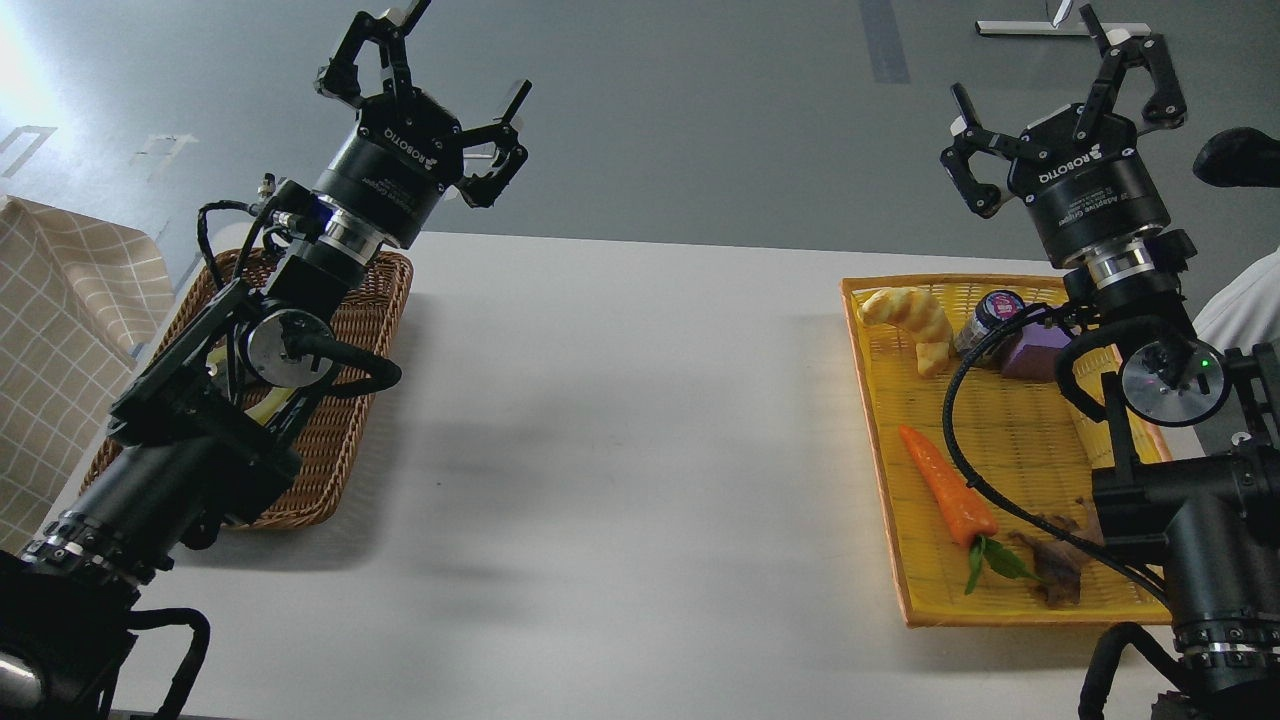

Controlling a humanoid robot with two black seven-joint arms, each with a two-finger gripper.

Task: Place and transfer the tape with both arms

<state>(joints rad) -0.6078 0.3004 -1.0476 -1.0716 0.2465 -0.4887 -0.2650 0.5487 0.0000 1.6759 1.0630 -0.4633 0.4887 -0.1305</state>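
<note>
The left gripper (pixel 425 70) at upper left hangs with fingers spread wide, holding nothing. At upper right, the right gripper (pixel 1065 85) is equally splayed and empty. The tape (pixel 262 405) shows only as a yellow sliver in the wicker basket (pixel 350 400) at left, below and behind the left arm, which is nearer; its axis cannot be told.
</note>
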